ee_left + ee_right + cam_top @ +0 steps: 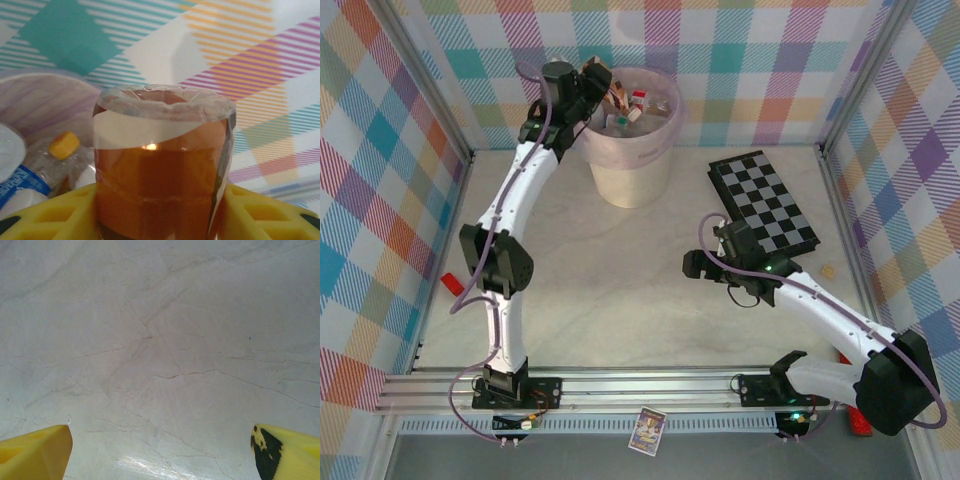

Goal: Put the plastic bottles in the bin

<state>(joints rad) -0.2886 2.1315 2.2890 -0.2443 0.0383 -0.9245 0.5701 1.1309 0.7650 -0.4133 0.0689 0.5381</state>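
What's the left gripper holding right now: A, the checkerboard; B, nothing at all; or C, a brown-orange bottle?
C: the left gripper has its yellow fingers closed on either side of a brown-orange bottle, over the bin.

Pale, marble-veined worktop [620,290], enclosed by walls [760,60] covered in pastel plaid. A black-and-white checkerboard [763,202] is laid flat at the right, turned at an angle to the walls. A small red item [450,283] is seen at the left edge, and a tan scrap [828,271] near the right wall. A printed card [647,432] is placed just below the aluminium rail [640,385]; a second red object [861,421] is partly hidden at lower right.
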